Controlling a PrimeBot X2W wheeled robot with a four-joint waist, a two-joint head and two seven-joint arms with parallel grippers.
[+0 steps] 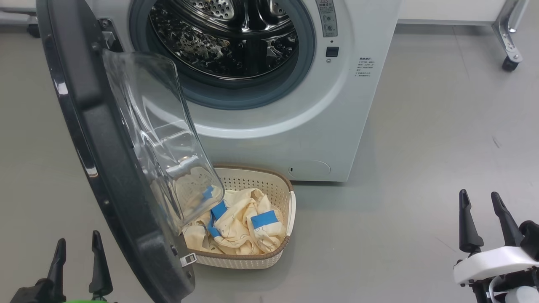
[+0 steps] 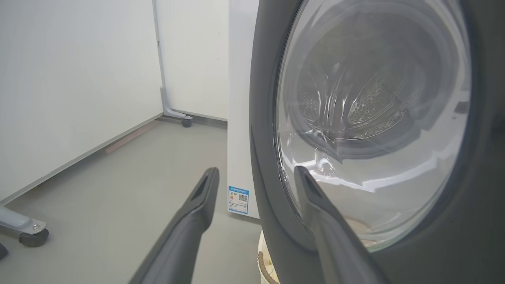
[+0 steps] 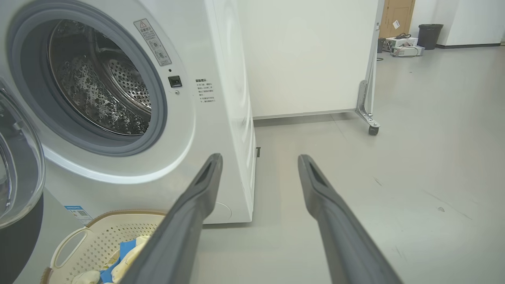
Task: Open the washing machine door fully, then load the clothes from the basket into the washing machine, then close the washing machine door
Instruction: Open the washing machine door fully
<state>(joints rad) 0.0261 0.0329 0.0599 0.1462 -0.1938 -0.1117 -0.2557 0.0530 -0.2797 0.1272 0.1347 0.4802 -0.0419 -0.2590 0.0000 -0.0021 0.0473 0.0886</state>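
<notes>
While the washing machine door (image 1: 105,168) is standing roughly square to the front of the washing machine (image 1: 303,139), short of full swing by this reading, its glass bowl is overhanging the left part of the basket (image 1: 291,206), which is sitting on the floor (image 1: 421,189) just beside the machine's base. The clothes (image 1: 244,227) are lying heaped inside the basket, their left portion showing through the glass. The left pincer (image 1: 79,236) is hovering on the outer side of the door near its free edge, spread wide and gripping nothing; in the left wrist view the black rim is lying directly ahead, overlapped by one finger (image 2: 327,221). The right pincer (image 1: 479,192) is hovering well apart to the right of the basket, likewise spread and empty. The left arm is therefore sitting nearer the door, and the right arm is facing the basket's uncovered side.
</notes>
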